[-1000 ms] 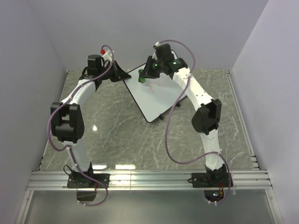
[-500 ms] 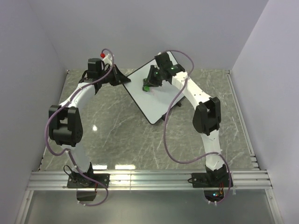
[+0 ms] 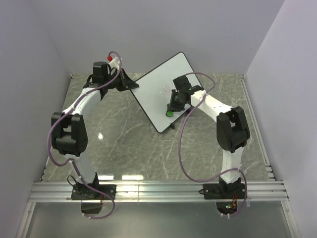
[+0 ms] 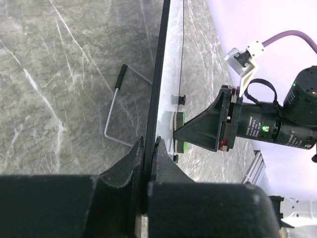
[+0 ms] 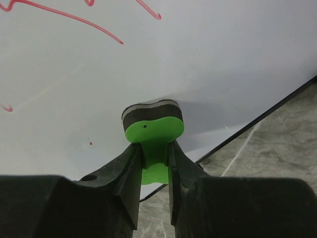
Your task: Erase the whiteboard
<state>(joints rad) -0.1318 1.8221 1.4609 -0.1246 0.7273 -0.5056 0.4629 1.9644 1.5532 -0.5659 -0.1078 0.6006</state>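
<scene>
Now | left tool [image 4: 147,147]: clamps whiteboard [image 3: 154,95] edge | right tool [image 5: 154,150]: eraser [image 5: 153,127] on it

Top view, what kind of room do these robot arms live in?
Probably a robot lab booth: plain walls box in a marble-look table, and the left arm and right arm are bolted to a metal rail.

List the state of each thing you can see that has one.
whiteboard, tilted up, red marks not yet erased
green eraser, gripped, felt against the whiteboard
left fingers, shut on the whiteboard's edge
right fingers, shut on the green eraser
</scene>
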